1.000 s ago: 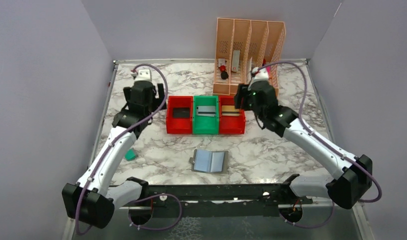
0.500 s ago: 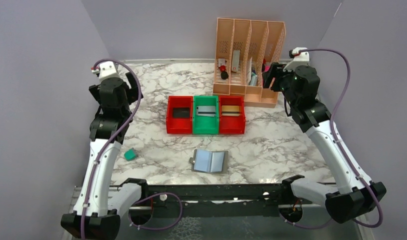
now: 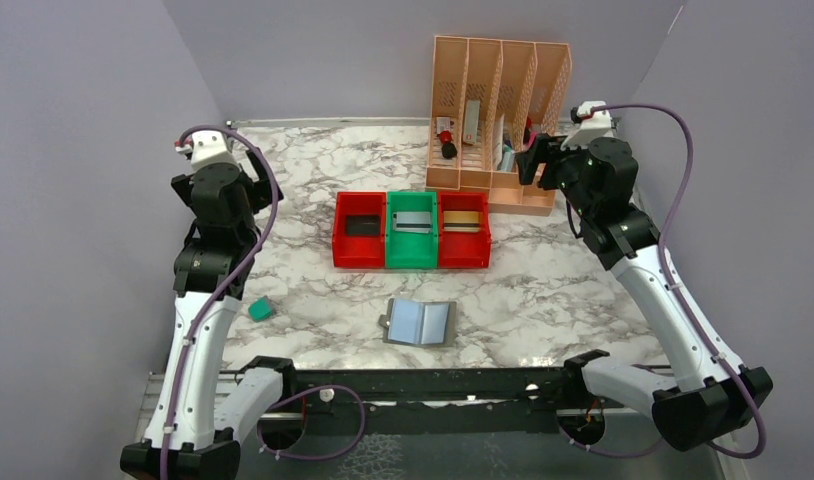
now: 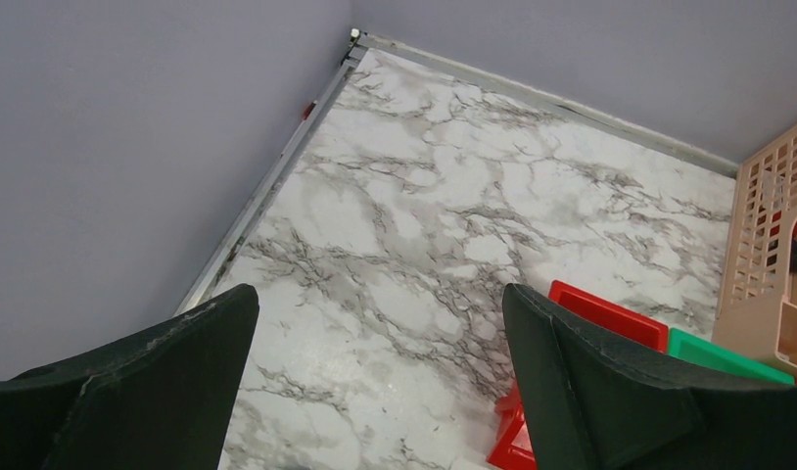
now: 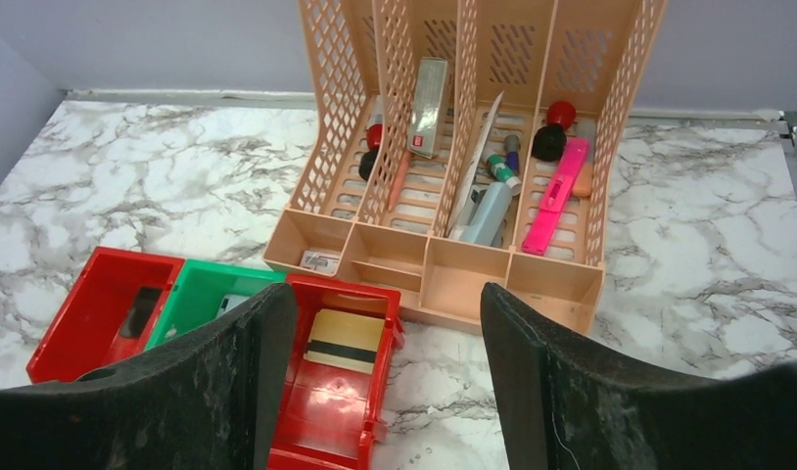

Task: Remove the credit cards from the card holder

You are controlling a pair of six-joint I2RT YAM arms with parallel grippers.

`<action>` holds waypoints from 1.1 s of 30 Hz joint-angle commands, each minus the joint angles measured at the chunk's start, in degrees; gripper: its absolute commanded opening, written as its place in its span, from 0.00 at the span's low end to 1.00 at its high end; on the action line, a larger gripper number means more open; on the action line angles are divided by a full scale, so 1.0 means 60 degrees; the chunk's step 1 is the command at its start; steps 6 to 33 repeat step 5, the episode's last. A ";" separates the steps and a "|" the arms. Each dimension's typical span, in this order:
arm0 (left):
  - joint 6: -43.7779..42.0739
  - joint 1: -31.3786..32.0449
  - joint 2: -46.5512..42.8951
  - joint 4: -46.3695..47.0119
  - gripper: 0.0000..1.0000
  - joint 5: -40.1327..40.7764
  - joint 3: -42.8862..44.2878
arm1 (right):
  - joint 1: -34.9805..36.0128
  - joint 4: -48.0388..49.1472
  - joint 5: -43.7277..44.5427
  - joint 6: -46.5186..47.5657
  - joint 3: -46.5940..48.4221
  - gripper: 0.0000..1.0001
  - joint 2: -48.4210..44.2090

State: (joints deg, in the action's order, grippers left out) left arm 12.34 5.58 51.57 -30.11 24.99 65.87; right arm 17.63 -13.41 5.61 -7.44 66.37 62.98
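Note:
The grey card holder point(image 3: 420, 322) lies open and flat on the marble table, near the front centre. Three credit cards lie in the row of bins: a black one point(image 3: 363, 226) point(image 5: 140, 311) in the left red bin, a silver one point(image 3: 413, 222) in the green bin, and a gold one with a dark stripe point(image 3: 462, 221) point(image 5: 346, 341) in the right red bin. My left gripper point(image 3: 251, 192) point(image 4: 380, 392) hangs open above the table's left side, holding nothing. My right gripper point(image 3: 531, 160) point(image 5: 387, 392) is open and empty, raised at the right by the organiser.
A tall peach slotted organiser point(image 3: 498, 110) point(image 5: 453, 147) with pens and small items stands at the back. The red point(image 3: 361, 232), green point(image 3: 412, 232) and red point(image 3: 464, 232) bins sit mid-table. A small teal block point(image 3: 261, 310) lies at the left. Purple walls close in both sides.
Both arms rose and drew away from the bins, the left one to the left, the right one to the right. The right gripper's jaws spread wider.

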 commanded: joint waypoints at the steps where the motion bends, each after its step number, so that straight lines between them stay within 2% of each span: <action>1: -0.0162 0.0001 -0.0244 -0.0035 0.99 -0.0159 0.0035 | 0.0021 -0.0005 -0.0274 0.0019 -0.0133 0.74 -0.0046; 33: -0.0276 -0.0008 -0.0180 -0.0048 0.99 -0.0129 0.0040 | 0.0021 -0.0041 -0.0290 -0.0053 -0.0091 0.74 0.0034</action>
